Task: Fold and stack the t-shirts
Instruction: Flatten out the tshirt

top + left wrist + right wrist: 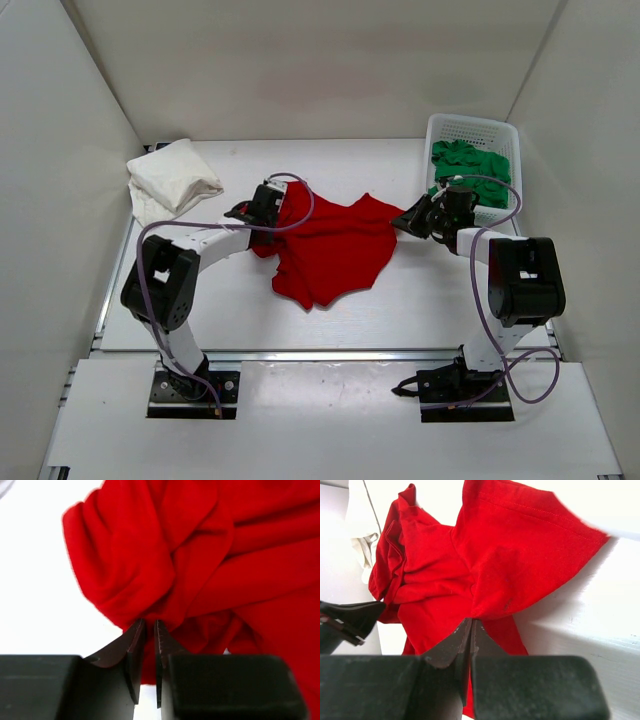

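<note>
The left gripper [150, 624] and right gripper [471, 621], jaws narrow, each pinch opposite edges of the red shirt [335, 250].

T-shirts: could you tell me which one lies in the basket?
The green t-shirt, bunched in the white basket; the red t-shirt is spread mid-table, the off-white t-shirt back left.

White-and-black left arm [203, 244], matching right arm [525, 280], purple cables [293, 177], dark left pincer [150, 624]
</note>
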Tool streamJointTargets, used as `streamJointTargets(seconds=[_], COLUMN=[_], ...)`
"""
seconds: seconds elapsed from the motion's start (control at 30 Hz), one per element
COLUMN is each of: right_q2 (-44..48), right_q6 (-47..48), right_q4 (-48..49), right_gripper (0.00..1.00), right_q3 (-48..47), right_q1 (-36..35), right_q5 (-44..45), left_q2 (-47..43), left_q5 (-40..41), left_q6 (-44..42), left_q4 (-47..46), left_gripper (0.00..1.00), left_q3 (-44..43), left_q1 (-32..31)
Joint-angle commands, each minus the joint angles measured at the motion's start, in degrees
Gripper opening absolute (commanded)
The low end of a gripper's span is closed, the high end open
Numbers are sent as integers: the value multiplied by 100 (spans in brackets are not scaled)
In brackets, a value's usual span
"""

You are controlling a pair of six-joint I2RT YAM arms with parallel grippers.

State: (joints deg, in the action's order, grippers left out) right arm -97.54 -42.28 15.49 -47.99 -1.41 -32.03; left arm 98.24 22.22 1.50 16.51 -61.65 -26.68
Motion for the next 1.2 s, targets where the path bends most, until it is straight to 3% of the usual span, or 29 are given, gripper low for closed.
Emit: streamJointTargets(seconds=[0.0, 0.13, 0.27, 0.37, 0.5, 0.6, 0.83, 0.87, 0.93, 1.03, 1.17], right_q2=[68, 68, 24, -72, -151, -99, 164, 226, 349, 419, 184], right_q6=[-9, -43, -8, 1, 98, 238, 677, 695, 914, 854, 730], right_q4=[245, 210, 245, 209, -133, -291, -889, -1002, -1187, -1032, -748], right_gripper=[0, 0, 0, 1, 0, 0, 0, 3, 28, 49, 56], right_q3=[0, -17, -35, -140, -395, -553, -941, -932, -792, -258, -26], right_q1=[36, -8, -17, -44, -44, -52, -17, -9, -157, -202, -281], right_q5=[-49, -57, -23, 30, 232, 381, 846, 882, 987, 1032, 769], left_q2=[82, -6, -391, -1146, -2358, -2896, -3250, -3188, -3109, -3135, -3030], left_q5=[370, 389, -32, -735, -2174, -2319, -2986, -2891, -2741, -2705, -2723], left_q6=[-79, 8, 481, 1157, 2536, 3118, 4490, 4465, 4281, 4254, 4175], left_q4=[89, 27, 133, -95, -534, -579, -1589, -1564, -1511, -1589, -1581], left_gripper=[25, 0, 0, 0, 0, 0, 1, 0, 0, 0, 0], left_q3=[-199, -172, -260, 134, 1134, 1715, 2939, 2913, 2738, 2667, 2527], left_q1=[-136, -14, 171, 820, 2470, 3351, 3486, 3372, 3205, 3151, 3064])
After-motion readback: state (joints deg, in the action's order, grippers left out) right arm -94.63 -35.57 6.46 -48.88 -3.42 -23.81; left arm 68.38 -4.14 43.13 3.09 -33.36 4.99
